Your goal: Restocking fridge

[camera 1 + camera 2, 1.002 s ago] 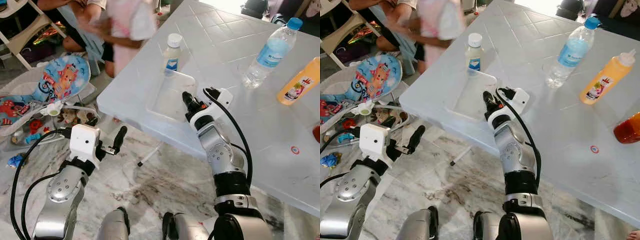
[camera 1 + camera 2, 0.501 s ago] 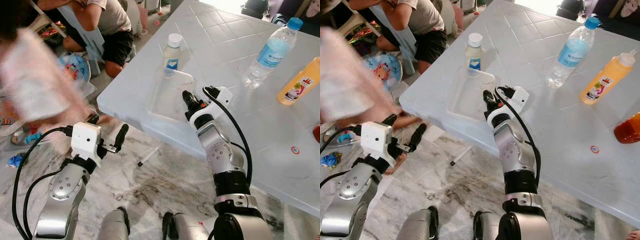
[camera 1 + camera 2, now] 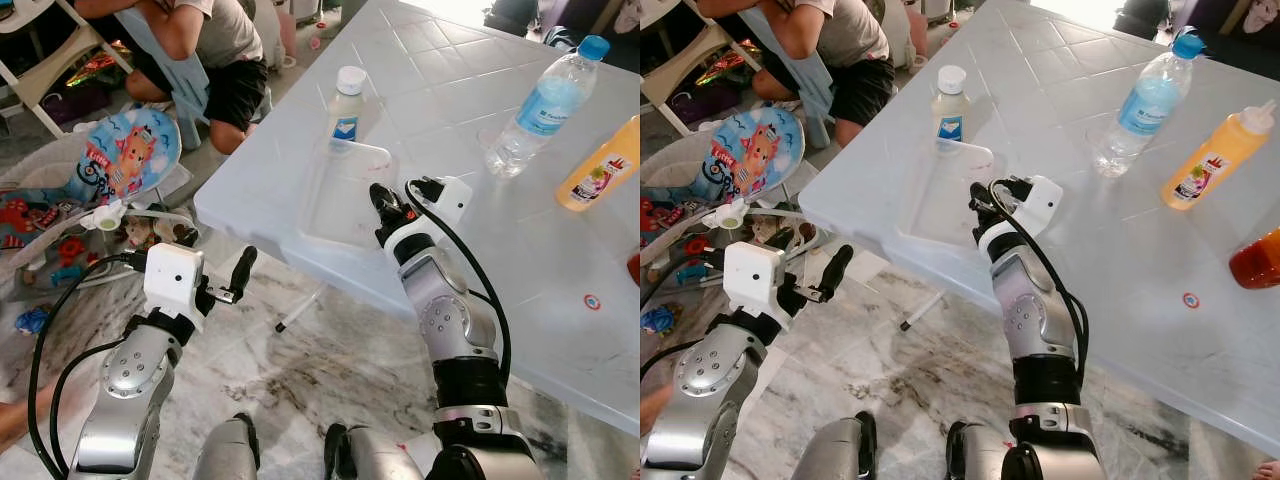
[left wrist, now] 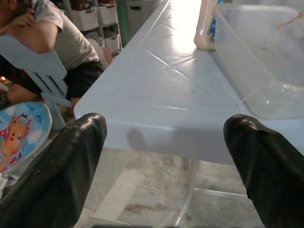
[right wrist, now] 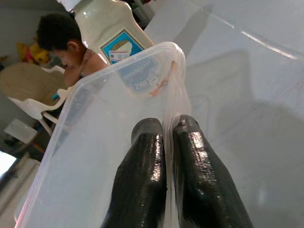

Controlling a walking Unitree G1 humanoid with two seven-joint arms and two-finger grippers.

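- At lower left of the left eye view, the left gripper (image 3: pixel 238 275) hangs off the table's near edge, over the marble floor (image 3: pixel 330 370). Its two black fingers stand wide apart and hold nothing; the left wrist view looks between them at the table edge. The silver arm is bent, with the wrist pointing toward the table.
- At upper left, a person (image 3: pixel 205 45) sits beside a child's bouncer seat (image 3: pixel 120 155) and scattered toys, well apart from both arms.
- Just left of centre, the clear plastic container (image 3: pixel 345 190) lies on the white table (image 3: pixel 440 110) near its corner. It looks empty and thin-walled, so I judge it light, flexible and likely to twist if lifted from one side. The rim is the only real place to hold it.
- Just above the container, a white-capped bottle (image 3: pixel 345 100) stands touching or just beside its far end.
- At centre, the right gripper (image 3: pixel 385 205) is pinched on the container's right-hand wall. The right wrist view shows one finger (image 5: pixel 142 175) inside and the other outside, with the rim squeezed between them. The forearm rises steeply from the lower middle of the frame, wrist tilted forward over the table.
- At upper right stand a water bottle (image 3: pixel 545 100) and an orange squeeze bottle (image 3: pixel 598 165), well apart from the gripper.
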